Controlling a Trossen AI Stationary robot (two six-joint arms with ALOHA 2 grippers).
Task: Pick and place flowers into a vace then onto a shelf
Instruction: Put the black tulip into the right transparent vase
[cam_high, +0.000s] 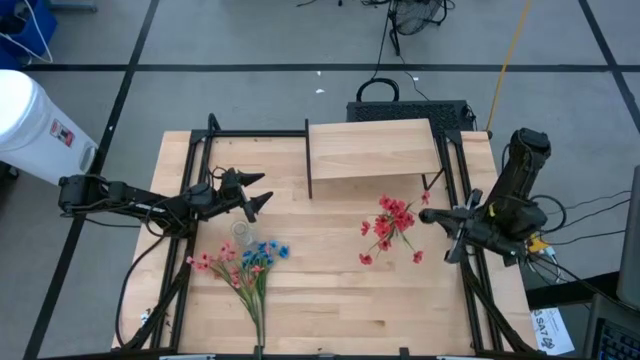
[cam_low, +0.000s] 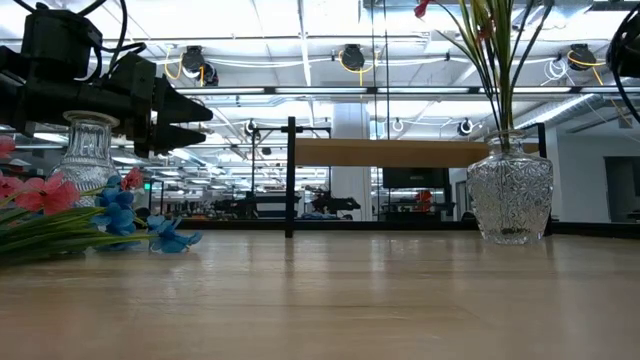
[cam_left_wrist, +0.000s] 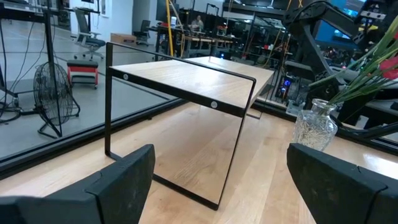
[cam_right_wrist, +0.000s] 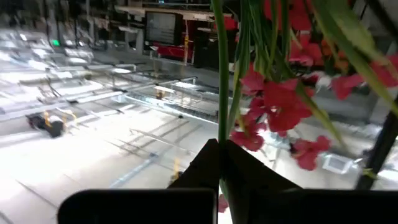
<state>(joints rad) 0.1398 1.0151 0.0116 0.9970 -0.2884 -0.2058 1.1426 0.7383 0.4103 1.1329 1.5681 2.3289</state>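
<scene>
From above, my left gripper (cam_high: 262, 192) hangs wide open over the left side of the table (cam_high: 330, 290), fingers spread, nothing between them, just past a small clear vase (cam_high: 240, 232) that stands empty. Right beside that vase a bunch of pink and blue flowers (cam_high: 245, 262) lies flat on the wood, stems running toward the near edge. The shelf (cam_high: 372, 149) sits at the far middle of the table. My right gripper (cam_high: 426, 216) is clenched near the right edge, and red flowers (cam_high: 392, 228) spread out just left of it. Down at table level, the open left fingers (cam_low: 185, 118) float behind the small vase (cam_low: 88, 150) with the pink and blue blooms (cam_low: 110, 212) lying at its foot; over on the right a bigger cut-glass vase (cam_low: 510, 198) stands upright with green stems in it. Shelf (cam_low: 390, 152) is behind, between the two. Left wrist cam: both fingers (cam_left_wrist: 124, 180) wide apart, the shelf (cam_left_wrist: 186, 78) straight ahead, the glass vase (cam_left_wrist: 315, 124) off beside it. Right wrist cam: my fingers (cam_right_wrist: 217, 165) pinched tight on a green stem (cam_right_wrist: 222, 74), red blossoms (cam_right_wrist: 280, 102) hanging close by.
</scene>
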